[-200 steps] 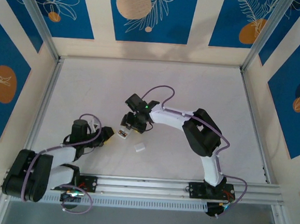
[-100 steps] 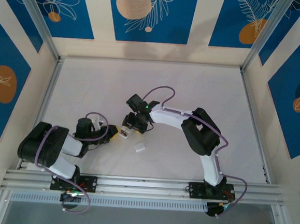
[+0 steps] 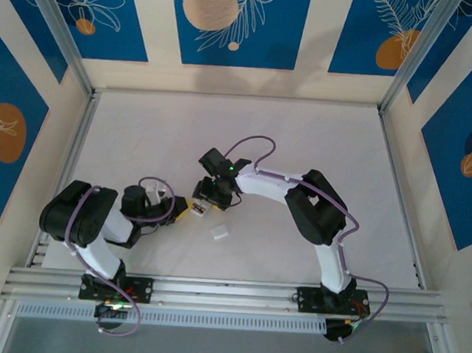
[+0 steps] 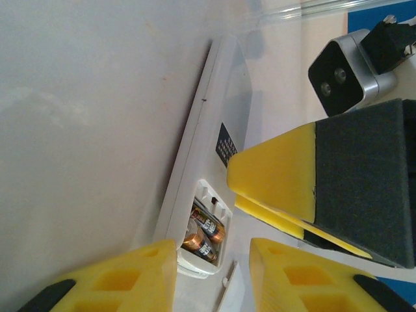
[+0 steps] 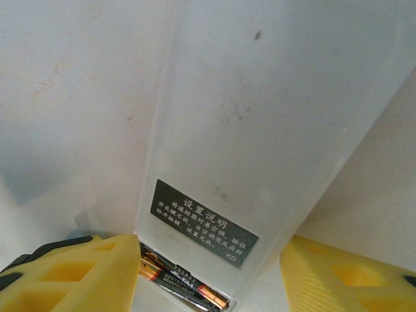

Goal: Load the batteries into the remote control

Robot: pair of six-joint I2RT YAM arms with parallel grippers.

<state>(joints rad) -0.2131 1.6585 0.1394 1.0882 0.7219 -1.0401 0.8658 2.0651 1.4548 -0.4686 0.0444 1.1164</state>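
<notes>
White tabletop (image 3: 141, 136) | remote control (image 4: 224, 110) battery end toward left end effector (image 4: 213, 260), spread apart | right end effector (image 5: 211, 250) clamps it | batteries (image 4: 205, 235) legible at wrists, overhead too small.

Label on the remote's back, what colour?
The label is dark grey with white print, clearest in the right wrist view.

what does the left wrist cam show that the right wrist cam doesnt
Left wrist adds the right gripper's finger, its silver camera and a loose white piece. Right wrist adds readable print on the dark label. Both share the remote control with two batteries seated in its open compartment.
</notes>
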